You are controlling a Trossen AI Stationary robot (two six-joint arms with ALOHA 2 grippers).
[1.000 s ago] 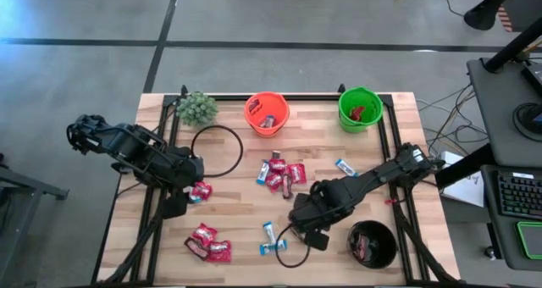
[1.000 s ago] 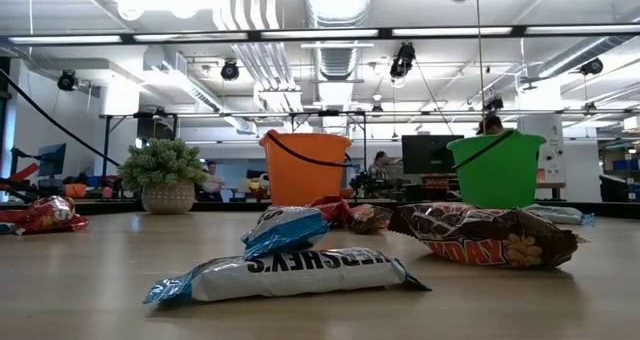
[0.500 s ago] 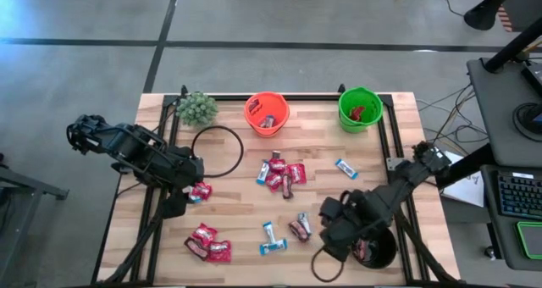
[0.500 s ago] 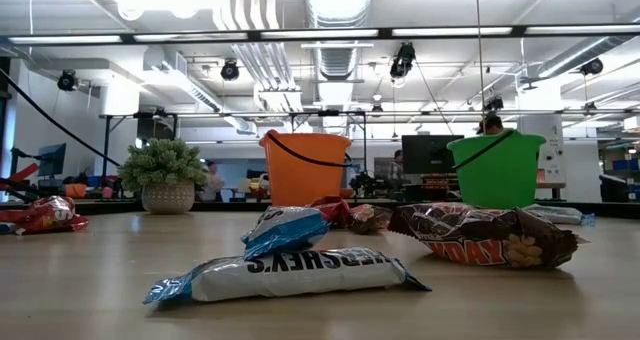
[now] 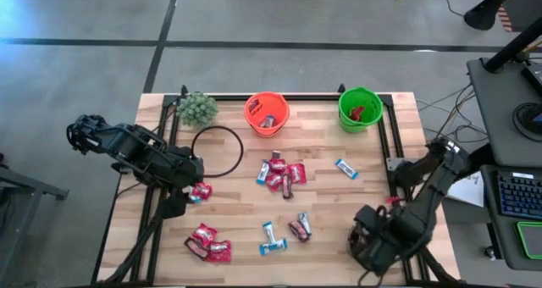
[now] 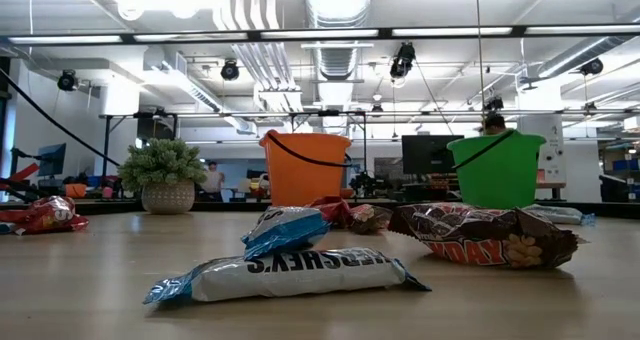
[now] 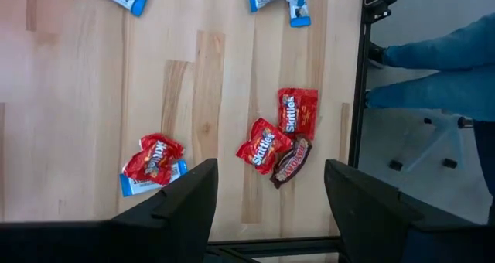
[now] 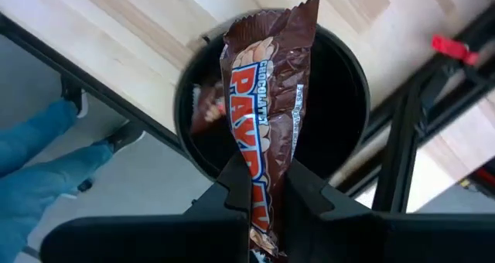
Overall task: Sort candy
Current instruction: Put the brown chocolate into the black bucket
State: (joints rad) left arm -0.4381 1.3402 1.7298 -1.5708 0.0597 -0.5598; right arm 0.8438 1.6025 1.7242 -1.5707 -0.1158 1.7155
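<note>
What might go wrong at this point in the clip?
The right claw pinches only the end of the brown PayDay bar above the black bucket; the long wrapper could catch the rim or land outside. The bucket stands at the table's corner, so a nudge might tip it off.

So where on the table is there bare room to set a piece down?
Bare wood lies between the orange bucket and green bucket, and along the front edge right of the blue bars. Also inside the black ring. Crowded: the centre pile and the front-left red packets.
</note>
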